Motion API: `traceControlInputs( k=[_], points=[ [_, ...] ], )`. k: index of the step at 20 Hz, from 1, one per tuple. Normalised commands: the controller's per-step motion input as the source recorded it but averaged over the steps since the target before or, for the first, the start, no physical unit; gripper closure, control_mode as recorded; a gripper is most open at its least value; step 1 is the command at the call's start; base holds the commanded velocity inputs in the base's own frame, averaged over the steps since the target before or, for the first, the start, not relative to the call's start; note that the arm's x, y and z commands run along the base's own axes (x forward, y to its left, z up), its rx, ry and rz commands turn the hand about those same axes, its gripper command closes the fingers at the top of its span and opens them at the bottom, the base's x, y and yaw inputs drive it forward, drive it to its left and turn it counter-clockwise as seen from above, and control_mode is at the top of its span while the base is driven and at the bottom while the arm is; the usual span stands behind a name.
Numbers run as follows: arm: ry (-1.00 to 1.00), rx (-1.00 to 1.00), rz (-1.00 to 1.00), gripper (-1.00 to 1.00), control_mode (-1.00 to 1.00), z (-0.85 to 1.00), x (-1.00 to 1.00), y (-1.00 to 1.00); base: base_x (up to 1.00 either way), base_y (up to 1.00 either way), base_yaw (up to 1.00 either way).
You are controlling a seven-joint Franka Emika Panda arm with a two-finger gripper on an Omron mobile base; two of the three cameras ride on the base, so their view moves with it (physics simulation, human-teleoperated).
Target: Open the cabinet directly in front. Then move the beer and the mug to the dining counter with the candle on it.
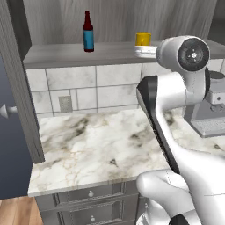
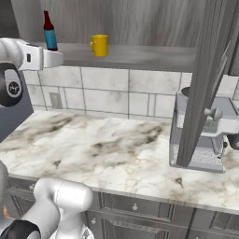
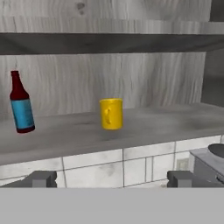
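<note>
1. Cabinet [image 1: 118, 17]: dark grey wood grain, both doors swung open. Left door [image 1: 19, 79] seen edge-on at the left of the left base view, right door [image 2: 207, 79] edge-on in the right base view. Bottom shelf [image 3: 131, 127] exposed, another shelf above it.
2. Bench [image 1: 96, 145]: white marble top with grey-brown veins, tiled wall behind it, grey drawers [image 1: 90, 204] with small knobs under its near edge.
3. Coffee machine [image 2: 205, 135]: silver-grey, on the bench at the right, partly behind the open right door.
4. Beer [image 3: 21, 104]: dark brown-red bottle with blue label, upright on the bottom shelf, left of the mug and well apart from it.
5. Mug [image 3: 111, 113]: yellow, upright on the same shelf, near its front edge, handle facing the near side in the hand view.
6. Claw [image 3: 111, 179]: released, fingertips [image 3: 41, 178] spread wide, nothing between them. Just above shelf level, pointed at the mug, not touching it.
7. Wall outlet [image 1: 65, 104]: on the tiles at the left.
</note>
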Motion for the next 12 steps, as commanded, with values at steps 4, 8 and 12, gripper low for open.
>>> traceControlInputs(
  k=[4,8,12],
  points=[
    [0.00,0.00,0.00,-1.00,-1.00,0.00,0.78,0.00,0.00,0.00,0.00],
    [0.02,0.00,0.00,-1.00,-1.00,0.00,0.76,0.00,0.00,0.00,0.00],
    [0.06,0.00,0.00,-1.00,-1.00,0.00,0.81,-0.05,0.00,0.00,0.00]
  ],
)
